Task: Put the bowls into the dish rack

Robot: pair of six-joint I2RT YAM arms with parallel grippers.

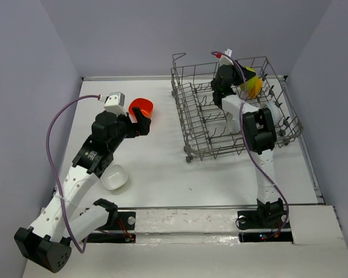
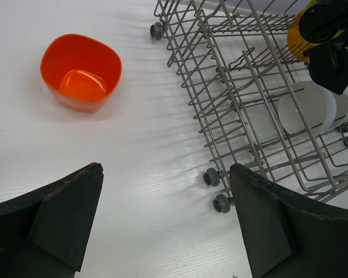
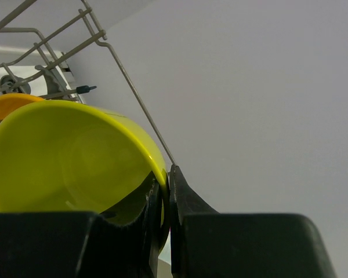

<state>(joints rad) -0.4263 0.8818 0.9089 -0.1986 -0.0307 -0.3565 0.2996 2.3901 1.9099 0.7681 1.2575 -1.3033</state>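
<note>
My left gripper [image 1: 142,123] is open and empty above the table, just this side of a red-orange bowl [image 1: 141,108]. In the left wrist view the gripper [image 2: 165,168] hovers over bare table and the bowl [image 2: 81,72] stands upright ahead to the left. My right gripper [image 1: 242,82] reaches into the far end of the grey wire dish rack [image 1: 232,116], shut [image 3: 168,174] on the rim of a lime green bowl [image 3: 75,156]. An orange-yellow bowl [image 3: 6,104] sits behind it in the rack. A white bowl [image 2: 304,110] stands among the rack's prongs.
Another white bowl [image 1: 114,177] lies on the table beside the left arm's forearm. The rack [image 2: 220,75] stands on small grey wheels [image 2: 211,177] close to my left gripper's right finger. Grey walls close in the table on three sides.
</note>
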